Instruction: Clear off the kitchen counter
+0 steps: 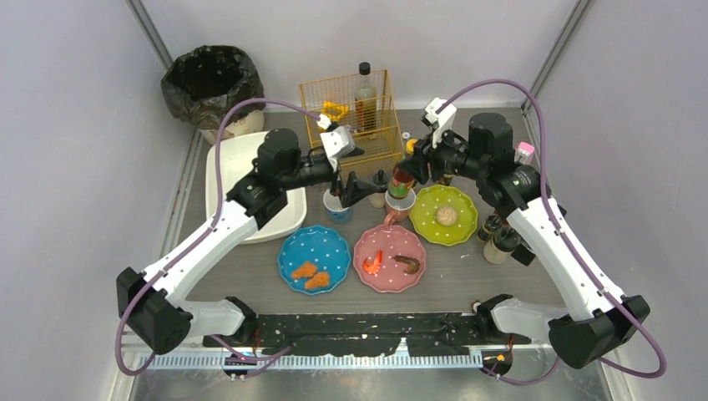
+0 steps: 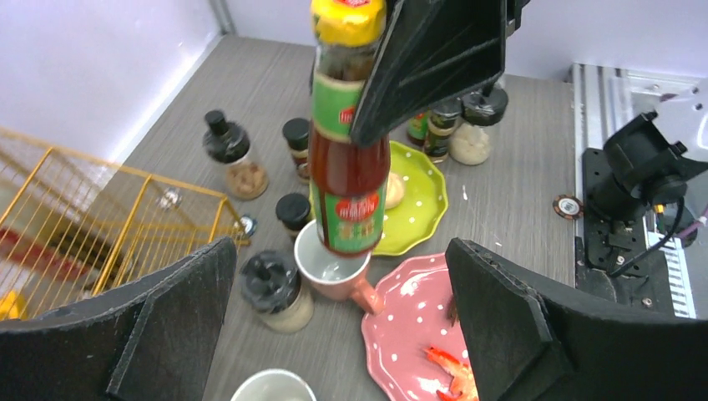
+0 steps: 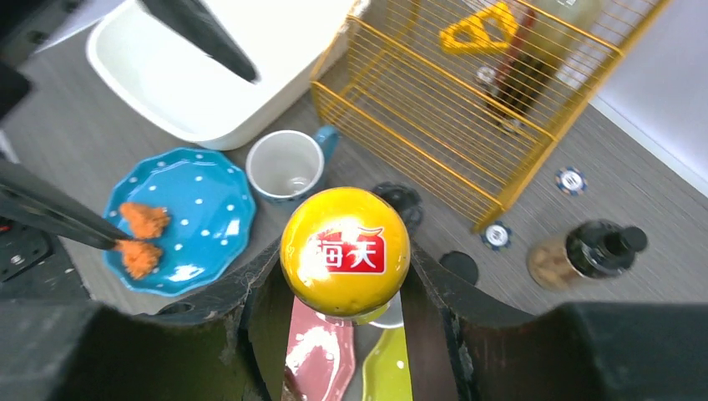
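desk (image 1: pixel 467 271): grey wood-grain top, crowded with plates, cups and small jars around the middle.
white tub (image 1: pixel 234 163): at the left side of the desk, beside the left arm's elbow.
wire basket (image 1: pixel 334 92): yellow, at the far edge, behind and to the left of the raised bottle; one tall bottle stands in it already.
sauce bottle (image 2: pixel 346 167): upright, long axis vertical, yellow cap on top; its base hangs over the pink mug (image 2: pixel 346 288) (whether it touches the rim i cannot tell).
right fingers (image 3: pixel 342 292): clamped on the bottle just below the cap, one on each side.
left fingers (image 2: pixel 338 251): spread wide and holding nothing, level with the bottle's lower label, which lies straight ahead between them.
key relation: the bottle sits between the two arms, carried by the right and framed by the left.
judgement: the left arm is nearer the basket, so a handover looks likely; the left fingers would need to close across the vertical body before the right lets go.
risk: a tilt could knock the mug.
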Controlling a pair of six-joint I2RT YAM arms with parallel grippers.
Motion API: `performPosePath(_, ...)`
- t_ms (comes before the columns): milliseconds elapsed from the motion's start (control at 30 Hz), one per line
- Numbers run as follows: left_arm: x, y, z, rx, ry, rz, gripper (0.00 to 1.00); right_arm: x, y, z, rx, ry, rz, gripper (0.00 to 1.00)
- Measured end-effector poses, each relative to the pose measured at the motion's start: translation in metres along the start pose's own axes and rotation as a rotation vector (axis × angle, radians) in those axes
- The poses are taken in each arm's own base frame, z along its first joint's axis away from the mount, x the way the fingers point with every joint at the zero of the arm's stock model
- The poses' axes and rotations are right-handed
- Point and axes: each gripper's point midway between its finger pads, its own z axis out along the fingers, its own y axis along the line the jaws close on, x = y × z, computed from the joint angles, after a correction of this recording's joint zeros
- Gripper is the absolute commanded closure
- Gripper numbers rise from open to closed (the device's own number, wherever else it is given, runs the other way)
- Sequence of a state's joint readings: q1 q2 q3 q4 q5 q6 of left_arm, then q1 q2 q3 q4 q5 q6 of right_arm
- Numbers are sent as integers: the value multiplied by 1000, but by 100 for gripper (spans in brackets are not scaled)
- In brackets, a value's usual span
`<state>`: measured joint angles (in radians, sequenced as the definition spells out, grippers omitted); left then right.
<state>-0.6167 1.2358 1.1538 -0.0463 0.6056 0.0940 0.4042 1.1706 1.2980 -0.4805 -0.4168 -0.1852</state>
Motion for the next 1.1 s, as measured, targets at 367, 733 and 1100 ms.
performPosePath(367, 1, -28, 37, 209, -18, 73, 6, -15, 51, -6, -193, -56, -44, 95)
performPosePath(733, 6, -33, 51, 264, -37, 65, 38, -23, 68, -5, -252, -87, -64, 95)
performPosePath(1100, 0, -37, 54, 294, -70, 44, 100, -29, 68, -8, -238, -113, -71, 88)
